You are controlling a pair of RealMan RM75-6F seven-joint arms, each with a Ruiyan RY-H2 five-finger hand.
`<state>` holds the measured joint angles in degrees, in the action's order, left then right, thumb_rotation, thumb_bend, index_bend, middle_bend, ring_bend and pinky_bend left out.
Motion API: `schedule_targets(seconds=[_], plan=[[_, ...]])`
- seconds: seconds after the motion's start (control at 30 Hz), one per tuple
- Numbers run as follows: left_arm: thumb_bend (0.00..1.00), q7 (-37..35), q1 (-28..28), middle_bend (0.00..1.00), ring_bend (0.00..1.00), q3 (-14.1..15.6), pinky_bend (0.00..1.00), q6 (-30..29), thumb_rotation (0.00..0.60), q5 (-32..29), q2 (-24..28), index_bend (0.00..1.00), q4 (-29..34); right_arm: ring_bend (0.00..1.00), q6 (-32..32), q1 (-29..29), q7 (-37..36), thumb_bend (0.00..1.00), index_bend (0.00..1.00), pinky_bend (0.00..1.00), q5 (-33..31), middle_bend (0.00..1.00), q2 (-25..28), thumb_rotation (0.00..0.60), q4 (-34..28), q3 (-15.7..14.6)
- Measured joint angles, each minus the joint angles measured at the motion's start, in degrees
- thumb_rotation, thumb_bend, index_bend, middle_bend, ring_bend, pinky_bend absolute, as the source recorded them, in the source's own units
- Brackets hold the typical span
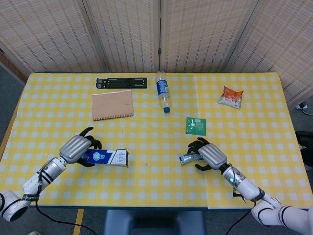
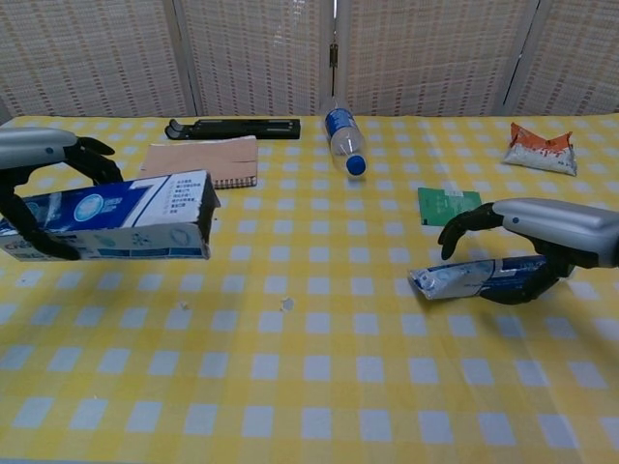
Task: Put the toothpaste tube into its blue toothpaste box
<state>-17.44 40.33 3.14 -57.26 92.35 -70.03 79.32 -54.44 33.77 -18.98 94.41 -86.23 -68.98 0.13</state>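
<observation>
Right hand (image 2: 542,232) curled over toothpaste tube (image 2: 455,279), left hand (image 1: 77,148) gripping blue box (image 2: 116,217).

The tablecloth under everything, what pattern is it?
The tablecloth has a yellow and white check pattern, clearest in the chest view.

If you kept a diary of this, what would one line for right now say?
left hand: holds blue toothpaste box off table | right hand: over toothpaste tube, grip unclear | tube not in box
</observation>
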Motion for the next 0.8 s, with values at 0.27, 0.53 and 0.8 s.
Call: schedule_targets(seconds=[0.27,0.53,0.8], plan=[[0.14,-0.53,-0.18,0.56,0.38,0.07,0.0,-0.12,0.6,0.3,0.47,0.46,-0.08,0.16,2.67,1.97,2.25,0.36,0.36,0.09,-1.99,0.24,-1.37,0.6,0.76,0.42],[0.14,-1.08,-0.47,0.56,0.38,0.04,0.0,-0.44,0.6,0.44,1.13,0.46,-0.11,0.17,6.56,4.2,6.69,0.36,0.37,0.09,-4.68,0.25,-2.38,0.6,0.59,1.15],[0.14,-2.2,-1.02,0.56,0.38,-0.03,0.0,-1.22,0.6,0.59,1.56,0.46,-1.14,0.24,7.55,5.53,8.5,0.36,0.51,0.09,-6.39,0.36,-4.12,0.6,1.15,1.63]])
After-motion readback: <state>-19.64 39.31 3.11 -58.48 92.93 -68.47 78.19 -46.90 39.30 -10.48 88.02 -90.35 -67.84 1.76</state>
